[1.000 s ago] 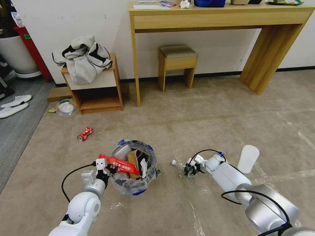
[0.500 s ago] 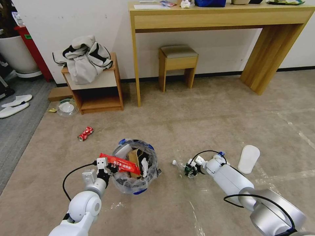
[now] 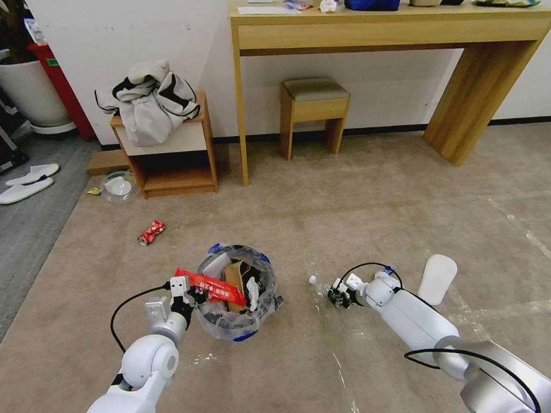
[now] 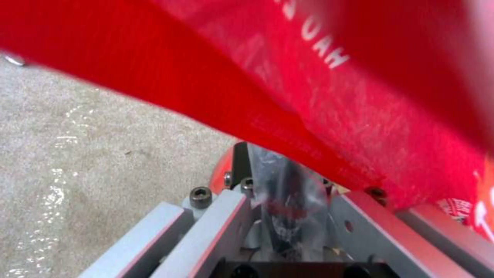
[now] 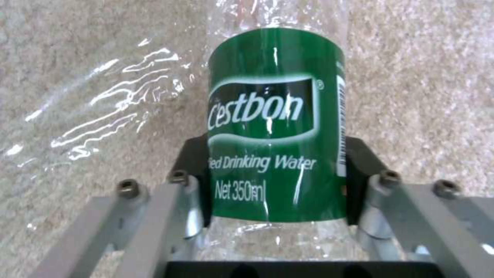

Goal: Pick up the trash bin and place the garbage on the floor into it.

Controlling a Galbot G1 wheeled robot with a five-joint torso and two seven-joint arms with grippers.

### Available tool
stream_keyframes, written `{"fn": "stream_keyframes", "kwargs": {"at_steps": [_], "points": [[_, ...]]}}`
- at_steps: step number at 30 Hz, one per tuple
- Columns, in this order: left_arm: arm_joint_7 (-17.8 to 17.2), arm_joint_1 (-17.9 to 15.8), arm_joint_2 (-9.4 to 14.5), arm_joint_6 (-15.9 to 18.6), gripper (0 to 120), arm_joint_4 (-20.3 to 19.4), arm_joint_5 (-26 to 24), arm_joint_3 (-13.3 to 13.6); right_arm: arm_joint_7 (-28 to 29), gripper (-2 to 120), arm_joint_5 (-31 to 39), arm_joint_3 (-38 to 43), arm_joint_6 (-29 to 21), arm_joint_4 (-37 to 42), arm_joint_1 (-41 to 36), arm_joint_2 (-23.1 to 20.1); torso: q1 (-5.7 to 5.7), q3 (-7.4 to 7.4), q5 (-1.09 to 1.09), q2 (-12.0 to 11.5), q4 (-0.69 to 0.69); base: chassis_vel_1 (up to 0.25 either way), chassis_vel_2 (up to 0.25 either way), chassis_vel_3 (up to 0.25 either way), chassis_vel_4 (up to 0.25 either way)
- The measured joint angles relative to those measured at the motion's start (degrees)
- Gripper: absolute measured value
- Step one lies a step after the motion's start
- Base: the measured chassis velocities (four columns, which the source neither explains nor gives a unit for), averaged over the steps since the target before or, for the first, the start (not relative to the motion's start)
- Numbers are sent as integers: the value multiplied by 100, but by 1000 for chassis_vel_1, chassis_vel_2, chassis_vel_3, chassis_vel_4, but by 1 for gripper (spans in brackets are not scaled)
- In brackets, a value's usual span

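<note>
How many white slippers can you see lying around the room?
3. Two slippers lie side by side on the grey carpet at the far left, and one slipper lies on the beige floor beside the robot's right arm. Others could be hidden behind furniture.

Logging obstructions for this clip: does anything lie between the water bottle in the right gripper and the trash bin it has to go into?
Nothing visible does. The right gripper is shut on the water bottle, and bare carpet separates it from the trash bin. A red snack wrapper is held over the bin by the left gripper.
</note>
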Motion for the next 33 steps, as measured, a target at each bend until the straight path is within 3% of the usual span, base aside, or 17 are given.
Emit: {"fn": "stream_keyframes", "kwargs": {"at_steps": [8, 21, 33], "points": [[-11, 20, -20, 2, 1, -20, 35, 15, 98, 24, 162, -73, -170, 512, -120, -430, -1, -1, -3, 2, 0, 0, 0, 0, 0], [-35, -45, -50, 21, 1, 16, 72, 32, 262, 24, 399, 181, -479, 1609, -396, -980, -2, -2, -3, 3, 1, 0, 0, 0, 0], [-19, -59, 83, 32, 1, 28, 47, 93, 266, 24, 427, 598, -269, 2083, -536, -1195, -2, -2, -2, 3, 1, 0, 0, 0, 0]]}}
